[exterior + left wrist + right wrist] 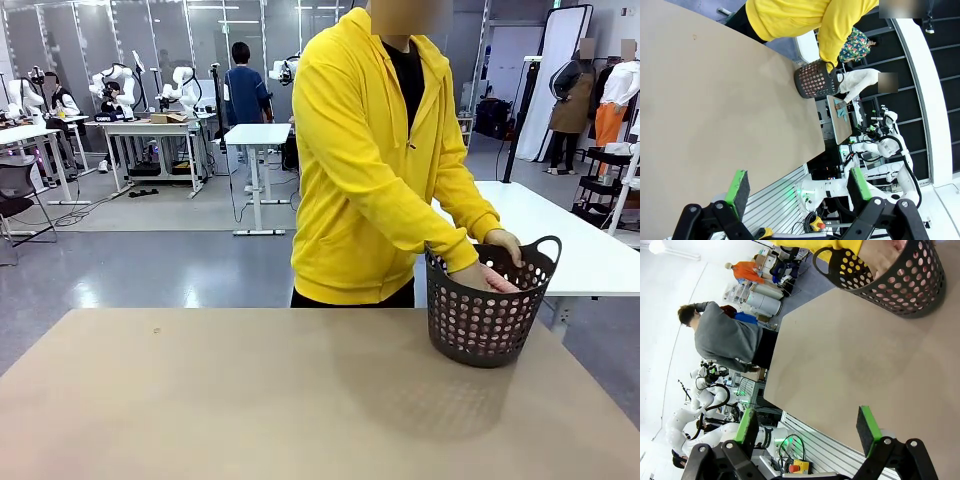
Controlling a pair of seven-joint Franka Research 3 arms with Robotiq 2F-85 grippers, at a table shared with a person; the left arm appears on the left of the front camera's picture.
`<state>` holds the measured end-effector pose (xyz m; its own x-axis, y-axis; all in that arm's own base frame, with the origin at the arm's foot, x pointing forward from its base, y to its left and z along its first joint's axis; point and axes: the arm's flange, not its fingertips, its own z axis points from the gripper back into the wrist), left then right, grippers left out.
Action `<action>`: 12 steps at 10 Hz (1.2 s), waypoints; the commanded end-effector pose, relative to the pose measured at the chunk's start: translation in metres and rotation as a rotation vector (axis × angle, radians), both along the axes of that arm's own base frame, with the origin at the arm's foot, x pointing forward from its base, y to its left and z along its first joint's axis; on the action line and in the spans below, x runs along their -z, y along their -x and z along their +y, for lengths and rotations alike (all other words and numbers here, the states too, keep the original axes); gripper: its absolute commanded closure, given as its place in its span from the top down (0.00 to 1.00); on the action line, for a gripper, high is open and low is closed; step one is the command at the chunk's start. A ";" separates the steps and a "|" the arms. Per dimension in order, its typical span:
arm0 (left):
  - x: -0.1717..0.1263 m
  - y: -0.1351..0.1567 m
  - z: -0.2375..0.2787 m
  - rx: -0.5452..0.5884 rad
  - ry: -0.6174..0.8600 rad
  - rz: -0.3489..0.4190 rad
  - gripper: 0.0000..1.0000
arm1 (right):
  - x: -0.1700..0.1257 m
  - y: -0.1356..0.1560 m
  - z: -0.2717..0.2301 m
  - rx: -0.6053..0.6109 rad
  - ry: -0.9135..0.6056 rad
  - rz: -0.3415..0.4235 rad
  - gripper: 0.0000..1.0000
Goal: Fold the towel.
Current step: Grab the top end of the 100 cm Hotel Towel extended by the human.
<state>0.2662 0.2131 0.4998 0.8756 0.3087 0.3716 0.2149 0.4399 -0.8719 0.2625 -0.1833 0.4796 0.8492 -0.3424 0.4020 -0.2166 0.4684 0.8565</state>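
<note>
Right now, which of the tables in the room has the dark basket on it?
The tan table nearest the camera, in front of the person in yellow; the dark basket stands at its far right side. The other tables, farther back, are white.

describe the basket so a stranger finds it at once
On the tan table, look to the far right side, in front of the person in yellow. The basket there is dark, dotted with round holes, with loop handles.
</note>
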 end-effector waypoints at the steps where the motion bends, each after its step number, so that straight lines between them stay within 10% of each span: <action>1: -0.001 0.001 0.000 0.011 0.006 -0.009 1.00 | -0.001 -0.001 -0.001 0.001 -0.004 -0.012 1.00; 12: -0.001 0.001 0.000 0.011 0.006 -0.009 1.00 | -0.001 -0.001 -0.001 0.001 -0.004 -0.012 1.00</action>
